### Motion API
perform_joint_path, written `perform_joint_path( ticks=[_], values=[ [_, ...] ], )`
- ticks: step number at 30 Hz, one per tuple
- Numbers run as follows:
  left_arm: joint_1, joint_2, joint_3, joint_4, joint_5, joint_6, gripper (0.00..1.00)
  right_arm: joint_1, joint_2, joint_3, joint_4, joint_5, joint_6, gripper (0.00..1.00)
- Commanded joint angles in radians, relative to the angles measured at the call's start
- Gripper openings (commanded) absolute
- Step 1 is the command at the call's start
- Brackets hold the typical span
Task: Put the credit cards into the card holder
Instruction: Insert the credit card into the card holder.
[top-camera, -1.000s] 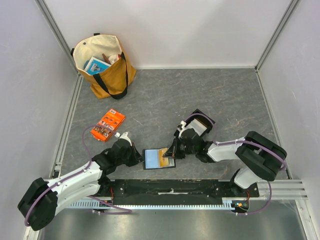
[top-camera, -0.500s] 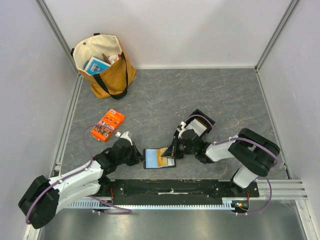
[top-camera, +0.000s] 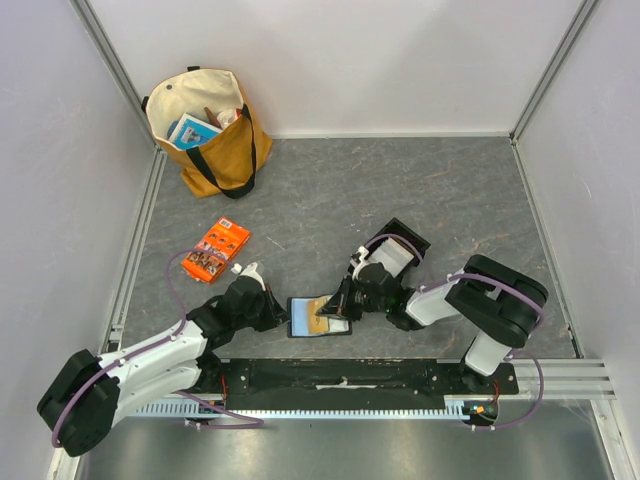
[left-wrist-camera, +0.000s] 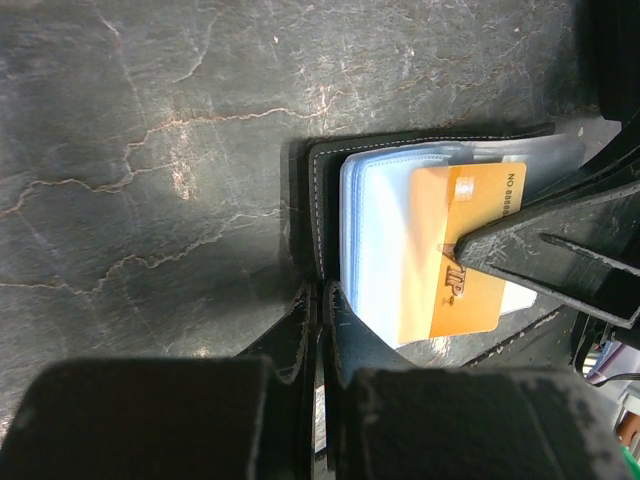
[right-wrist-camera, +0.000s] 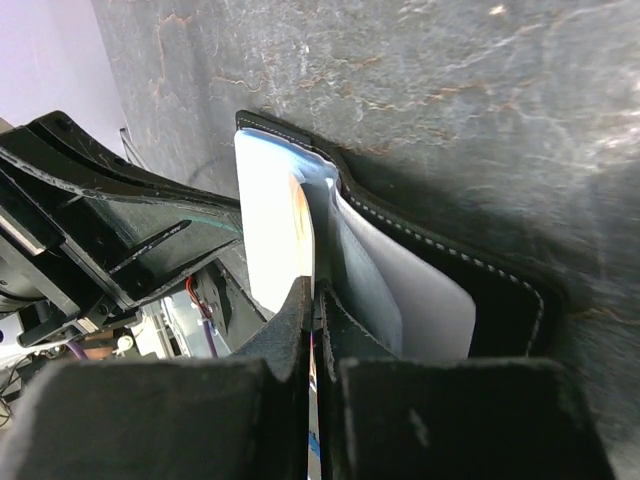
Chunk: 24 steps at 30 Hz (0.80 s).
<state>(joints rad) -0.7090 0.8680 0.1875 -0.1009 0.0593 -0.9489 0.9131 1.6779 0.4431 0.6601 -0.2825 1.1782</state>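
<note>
A grey, stone-patterned table (top-camera: 450, 190) sits between white wall panels with metal corner rails. A tan and cream tote bag (top-camera: 215, 130) stands in the far left corner, and an orange printed packet (top-camera: 216, 250) lies on the table nearer the arms. A black shallow tray (top-camera: 412, 236) shows partly behind the right arm.

The card holder (top-camera: 305, 318) lies open on the table close to the near edge, between the two arms. Its black stitched leather cover frames pale bluish clear sleeves. The left gripper (top-camera: 279, 312) is at the holder's left edge. In the left wrist view its fingers (left-wrist-camera: 300, 330) are pressed nearly together, with the black cover's edge pinched between them.

The right gripper (top-camera: 342, 304) reaches in from the other side and clamps an orange credit card (left-wrist-camera: 465, 250). The card lies over the clear sleeves, its printed number along the far edge, and the middle of one long side is hidden under the right gripper's finger. In the right wrist view the card appears edge-on (right-wrist-camera: 303, 225) in the narrow slit between the closed fingers, beside a white sleeve of the holder (right-wrist-camera: 480, 290). Whether the card sits inside a sleeve or only on top cannot be told.
</note>
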Motion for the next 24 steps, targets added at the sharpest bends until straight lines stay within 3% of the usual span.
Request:
perform_joint_path(
  ticks=[1, 6, 11, 13, 24],
  values=[
    [-0.003, 0.014, 0.004, 0.007, 0.005, 0.021, 0.02, 0.056, 0.043, 0.025, -0.034, 0.037, 0.024, 0.01],
    [-0.003, 0.005, 0.006, -0.002, -0.001, 0.021, 0.02, 0.061, -0.001, 0.057, -0.181, 0.101, -0.021, 0.10],
    [-0.004, -0.014, 0.001, -0.011, -0.007, 0.018, 0.02, 0.059, -0.122, 0.155, -0.486, 0.248, -0.150, 0.40],
    [-0.003, -0.014, 0.000, -0.011, -0.007, 0.019, 0.02, 0.061, -0.162, 0.189, -0.563, 0.276, -0.184, 0.47],
    [-0.003, -0.004, 0.007, -0.002, -0.001, 0.025, 0.02, 0.067, -0.113, 0.266, -0.651, 0.243, -0.226, 0.48]
  ],
)
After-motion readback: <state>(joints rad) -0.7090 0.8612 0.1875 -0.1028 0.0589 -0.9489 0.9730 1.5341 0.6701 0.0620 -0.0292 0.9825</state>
